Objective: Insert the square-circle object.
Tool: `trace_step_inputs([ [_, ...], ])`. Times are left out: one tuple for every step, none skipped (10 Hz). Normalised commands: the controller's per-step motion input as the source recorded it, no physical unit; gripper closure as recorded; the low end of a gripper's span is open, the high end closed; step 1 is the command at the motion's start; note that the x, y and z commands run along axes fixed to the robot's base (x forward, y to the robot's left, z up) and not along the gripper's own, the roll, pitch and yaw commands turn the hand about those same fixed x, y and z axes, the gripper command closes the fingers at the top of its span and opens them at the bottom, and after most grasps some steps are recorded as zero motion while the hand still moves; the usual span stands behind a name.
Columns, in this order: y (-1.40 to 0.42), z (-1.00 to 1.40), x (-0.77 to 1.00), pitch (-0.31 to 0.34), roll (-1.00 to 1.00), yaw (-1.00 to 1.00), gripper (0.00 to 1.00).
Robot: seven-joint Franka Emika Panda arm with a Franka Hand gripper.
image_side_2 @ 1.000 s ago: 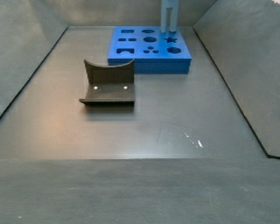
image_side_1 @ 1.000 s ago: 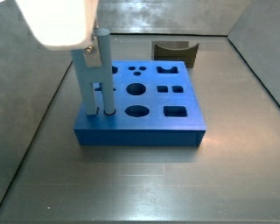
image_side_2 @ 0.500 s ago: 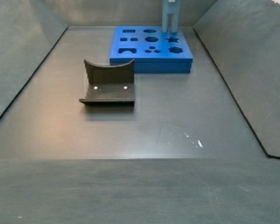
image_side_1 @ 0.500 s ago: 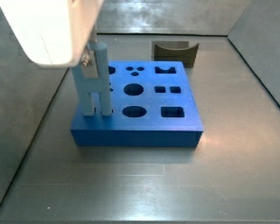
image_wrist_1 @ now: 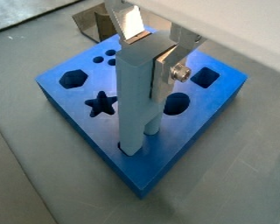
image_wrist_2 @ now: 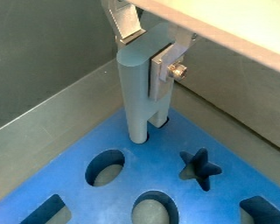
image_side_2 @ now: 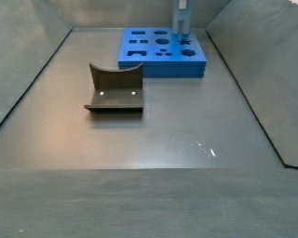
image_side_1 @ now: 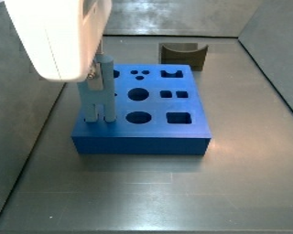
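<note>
You work in a grey metal bay with low walls, and the tabletop (image_side_2: 164, 149) is dull grey steel. On it the blue block (image_side_1: 156, 114) lies flat with its shaped holes facing up, so a peg can go in from straight above. The olive-brown block (image_side_2: 115, 91) stands well apart from it, and I judge it has no part in this step.

The claw (image_wrist_1: 154, 59) hangs over the corner of the blue block that, in a side view, is at about 8 o'clock from the block's middle. It is closed on the square-circle object (image_wrist_1: 136, 96), and in both wrist views its silver fingers (image_wrist_2: 168, 61) press the upper part of the peg from two sides. The peg is held upright, because I think only a vertical peg can enter its hole cleanly. Its lower end (image_wrist_2: 139, 133) is below the top face of the block, near that corner, beside the star hole (image_wrist_2: 199, 167). You cannot tell from these views how deep it sits.

The arm points straight down, and its white wrist housing (image_side_1: 58, 37) stands above the peg. My judgement is that the insertion is begun but not finished
</note>
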Motion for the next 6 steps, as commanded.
trace_step_inputs([
  [-0.01,-0.19,0.0,-0.001,-0.15,0.0,1.0],
  [-0.03,-0.15,0.0,0.0,-0.16,0.0,1.0],
  [-0.03,-0.14,0.0,0.0,-0.13,0.0,1.0],
  [-0.09,-0.23,0.0,-0.011,-0.15,0.0,1.0],
  [0.0,-0.1,0.0,0.0,-0.09,0.0,1.0],
  [0.0,0.0,0.0,0.0,0.0,0.0,1.0],
])
